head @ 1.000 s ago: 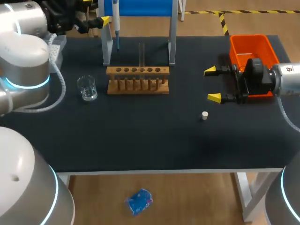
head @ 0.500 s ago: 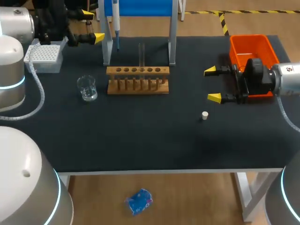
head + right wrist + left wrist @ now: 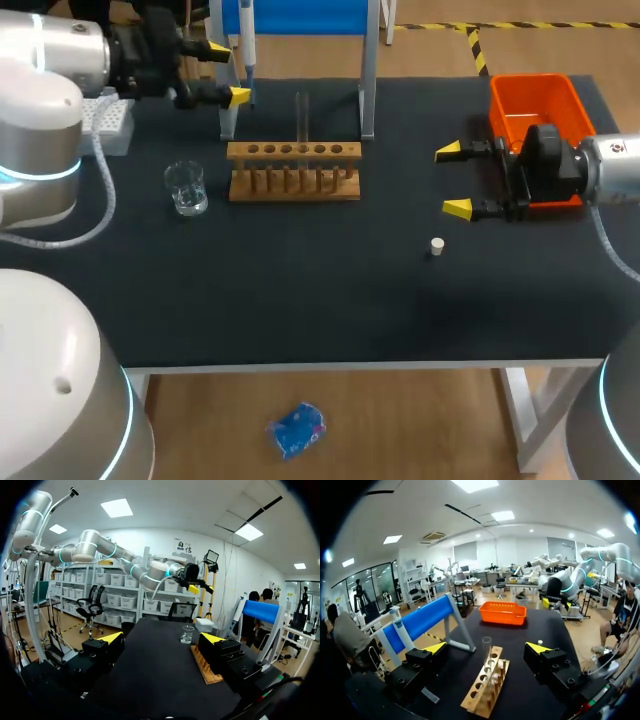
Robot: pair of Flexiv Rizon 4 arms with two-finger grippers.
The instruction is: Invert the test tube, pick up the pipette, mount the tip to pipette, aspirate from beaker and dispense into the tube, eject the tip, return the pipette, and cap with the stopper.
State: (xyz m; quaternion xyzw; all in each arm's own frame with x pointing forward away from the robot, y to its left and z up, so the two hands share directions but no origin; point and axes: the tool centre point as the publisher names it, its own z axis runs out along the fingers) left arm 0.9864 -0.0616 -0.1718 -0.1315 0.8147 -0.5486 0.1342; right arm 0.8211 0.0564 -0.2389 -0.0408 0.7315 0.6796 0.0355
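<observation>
Left jaws released, empty, beside the hanging pipette. Beaker stands left of the rack, which holds the test tube upright. Stopper on the counter; right jaws released, empty, near the orange bin.

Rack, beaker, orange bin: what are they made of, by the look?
Rack: likely wood, matte tan with drilled holes and pegs.
Beaker: clear, glass or plastic, cannot tell; the table shows through it.
Orange bin: probably moulded plastic, uniform bright colour, smooth rounded rim.
</observation>
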